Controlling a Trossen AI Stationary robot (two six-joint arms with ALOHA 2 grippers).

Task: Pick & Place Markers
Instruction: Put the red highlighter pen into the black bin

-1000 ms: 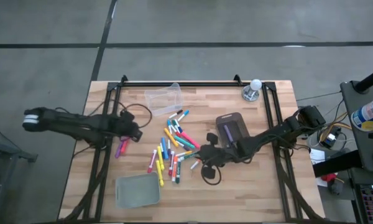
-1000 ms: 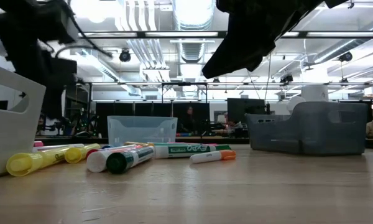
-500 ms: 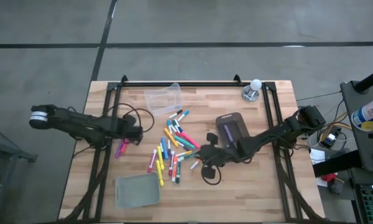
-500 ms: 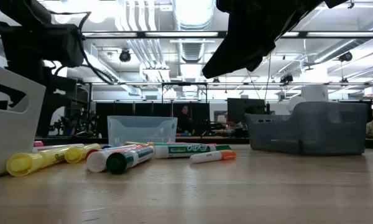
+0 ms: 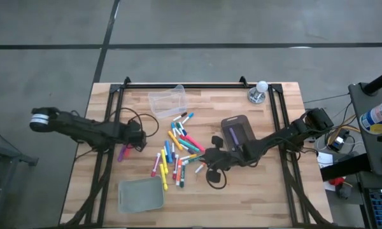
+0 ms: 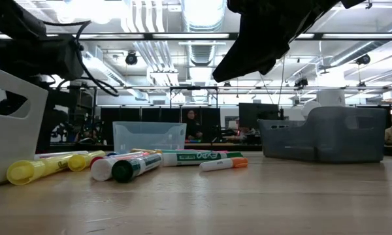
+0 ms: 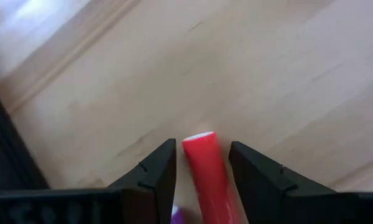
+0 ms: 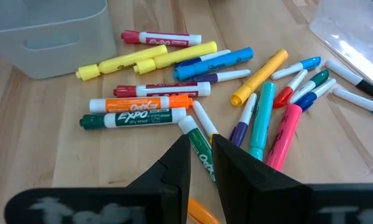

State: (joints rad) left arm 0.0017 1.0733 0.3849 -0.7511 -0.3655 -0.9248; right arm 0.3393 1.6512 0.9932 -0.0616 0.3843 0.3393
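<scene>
Several markers (image 5: pixel 175 152) in mixed colours lie scattered mid-table, and they also show in the right wrist view (image 8: pixel 193 81). A pink-red marker (image 7: pixel 205 171) and a purple one (image 5: pixel 122 152) lie apart, to the pile's left. My left gripper (image 5: pixel 135 141) is open and points down. Its fingers stand on either side of the pink-red marker's end without clearly touching it (image 7: pixel 202 149). My right gripper (image 5: pixel 207 164) hovers at the pile's right edge with only a narrow gap between its fingers (image 8: pixel 201 155). A green-capped marker (image 8: pixel 198 140) lies below that gap.
A clear bin (image 5: pixel 167 99) stands toward the far edge, a pale grey bin (image 5: pixel 140 194) near the near edge. A dark grey bin (image 5: pixel 239 132) with a purple marker inside sits right of the pile. A white ball on a metal stand (image 5: pixel 259 93) is at the far right.
My left arm has shifted a little, and its gripper has edged toward the near edge over the pink-red and purple markers. The right arm and the markers have kept still.
</scene>
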